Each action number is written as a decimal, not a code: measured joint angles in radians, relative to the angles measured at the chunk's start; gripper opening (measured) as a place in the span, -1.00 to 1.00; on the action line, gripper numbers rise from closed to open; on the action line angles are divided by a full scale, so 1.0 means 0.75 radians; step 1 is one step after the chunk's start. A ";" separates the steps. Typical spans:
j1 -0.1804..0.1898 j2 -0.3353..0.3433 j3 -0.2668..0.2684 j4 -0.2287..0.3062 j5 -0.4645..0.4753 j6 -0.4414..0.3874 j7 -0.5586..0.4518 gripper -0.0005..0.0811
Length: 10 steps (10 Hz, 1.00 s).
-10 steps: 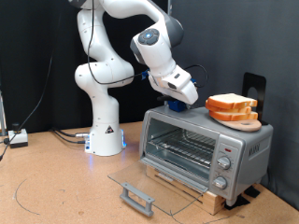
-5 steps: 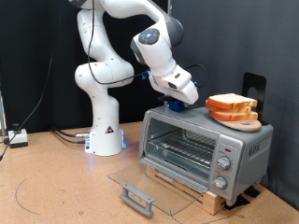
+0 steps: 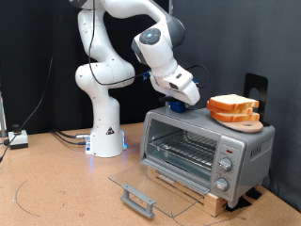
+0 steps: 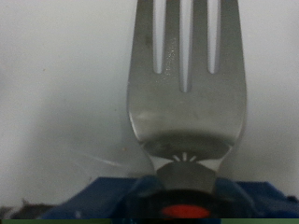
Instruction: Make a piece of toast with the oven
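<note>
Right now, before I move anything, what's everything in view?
oven: one, silver-grey, exterior view's right, glass door dropped open, rack bare
bread slices: small stack, pale with golden crust, on top of the oven
wooden board: one, round, under the stack
fork: one, metal, fills the wrist view, fixed at the hand
tabletop: brown
robot arm: one, white
hand: at the oven's top, beside the stack

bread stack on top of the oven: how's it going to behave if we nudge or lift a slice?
The bread stack sits on a round board atop the oven, slices offset, so a nudge would probably slide the top one. Bread likely light and soft; may flex or dent. The fork looks stiff.
</note>
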 joint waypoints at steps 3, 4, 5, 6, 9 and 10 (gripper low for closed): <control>0.000 -0.006 0.002 0.005 -0.046 0.000 -0.025 0.23; 0.000 -0.007 0.002 0.005 -0.052 0.000 -0.026 0.50; 0.000 -0.009 0.003 0.006 -0.062 0.000 -0.026 0.81; 0.000 -0.014 0.005 0.007 -0.076 0.003 -0.026 0.81; 0.000 -0.028 0.013 0.007 -0.101 0.005 -0.023 0.98; 0.000 -0.032 0.015 0.007 -0.106 0.005 -0.019 0.98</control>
